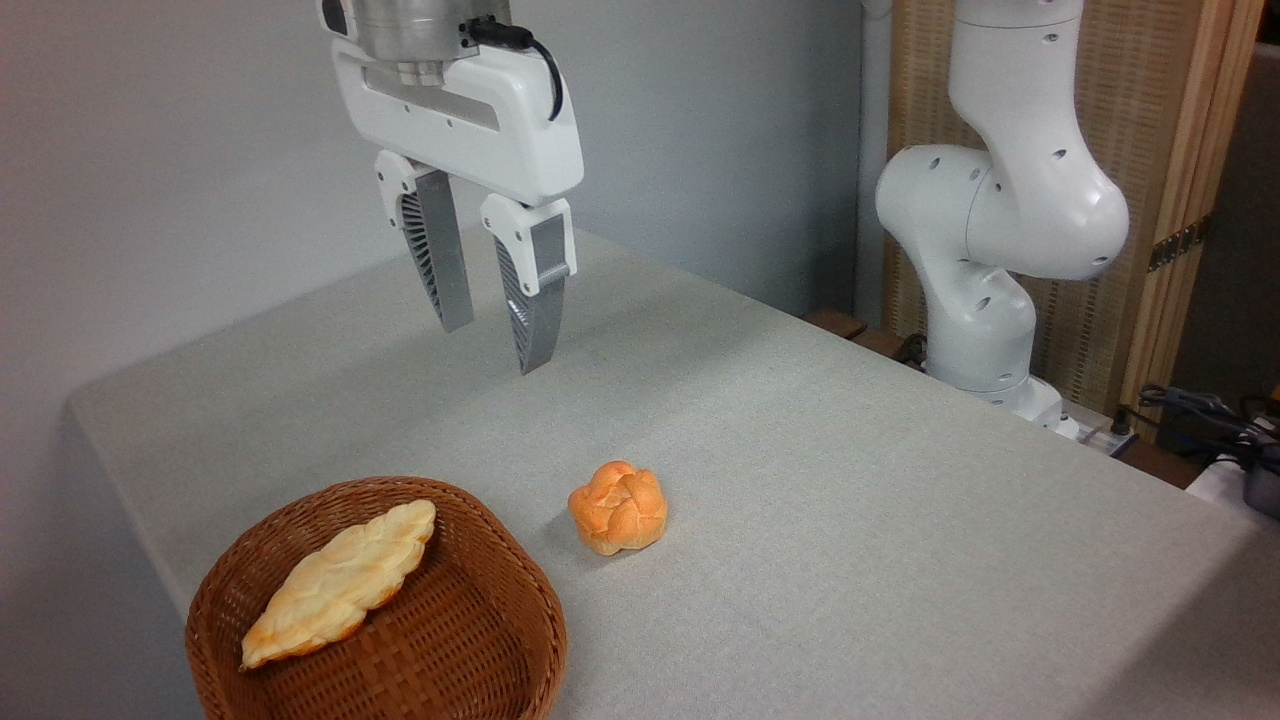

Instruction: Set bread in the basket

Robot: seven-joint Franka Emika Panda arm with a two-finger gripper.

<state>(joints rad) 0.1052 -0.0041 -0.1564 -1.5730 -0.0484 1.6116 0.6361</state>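
Gripper: your gripper (495, 345) hangs high over the far part of the table, its two fingers (443, 262) pointing down with a clear gap between them and nothing in it. From the basket it sits toward 1 o'clock, well apart and well above.
Bread: you see the bread (340, 583) lying inside the basket, slanted, one browner tip toward 8 o'clock at the near-left wall and the other toward 2 o'clock, resting up against the far rim. Nothing touches it but the wicker.
Basket: the basket (490, 640) stands at the near-left corner of the table; its lower edge is cut off by the frame.
Bun: a small round orange bun (618, 507) sits on the table just beside the basket, at about 2 o'clock from it, apart from the rim.
Table: you have a grey table (850, 520) with only the basket and the bun on it.
Arm: the white arm base (985, 290) stands at the table's far right edge, at 3 o'clock from the gripper.
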